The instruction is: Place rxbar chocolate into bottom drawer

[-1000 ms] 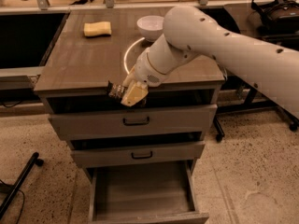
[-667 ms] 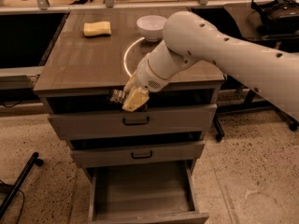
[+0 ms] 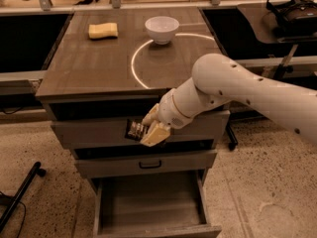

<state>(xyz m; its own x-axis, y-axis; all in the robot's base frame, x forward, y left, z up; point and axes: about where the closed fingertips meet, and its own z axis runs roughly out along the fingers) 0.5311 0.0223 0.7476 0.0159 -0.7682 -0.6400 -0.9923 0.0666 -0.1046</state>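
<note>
I have the gripper (image 3: 147,131) at the centre of the frame, in front of the cabinet's upper drawer fronts and above the pulled-out bottom drawer (image 3: 148,207). Its tan jaws are clamped on the rxbar chocolate (image 3: 134,129), which sticks out to the left as a small, flat, dark piece with pale print. I judge the pinch on one end is there so the bar hangs clear of the fingers and can drop free once released.

The white arm (image 3: 237,86) reaches in from the right edge, smooth and rounded, bent down over the cabinet's front edge; that keeps the bar outside the drawer fronts rather than over the top. The bottom drawer sits at the lower centre, a wide plain wooden box with nothing in it that I can see, so I read the bar as not yet lowered in.

On the grey-brown wood-grain cabinet top (image 3: 94,68), a soft-looking yellow sponge (image 3: 103,30) lies at the upper left and a glossy white bowl (image 3: 162,29) at upper centre, both well apart from the gripper.
</note>
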